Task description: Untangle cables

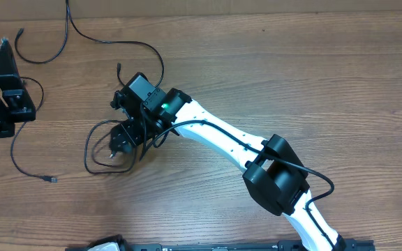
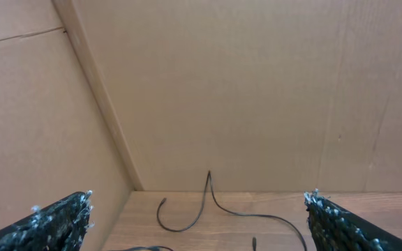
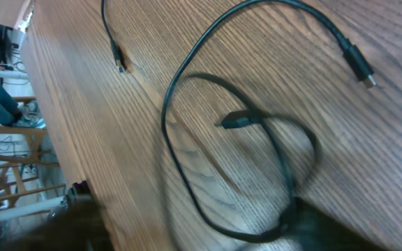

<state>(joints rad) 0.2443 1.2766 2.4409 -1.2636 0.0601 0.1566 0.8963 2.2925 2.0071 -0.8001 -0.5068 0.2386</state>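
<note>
Right gripper [image 1: 122,139] hangs low over a loose loop [image 1: 86,150] of cable, a little left of the middle of the bench [image 1: 292,70]. Its jaws are spread. From above the wrist covers them, and the right wrist view shows two dark blurred fingers, wide apart, at its lower edge. It is not pinching the cord there.

Left gripper [image 2: 199,209] sits at the left edge, toward the far-left corner. Its fingers [image 2: 61,219] are spread wide with nothing between them, and it faces a second cable [image 2: 209,183] lying by the far edge. A third cord [image 1: 14,155] lies near the left edge.

I judge that the cables are very light and soft, but a little springy. They will follow any pull and will keep some of their shape. The cover looks smooth, so a weak pinch could slip. The small plug [image 3: 358,66] is the stiff part, and it is likely to catch at a crossing. A good place to hold is just behind a plug, or on a free stretch away from the crossings.
</note>
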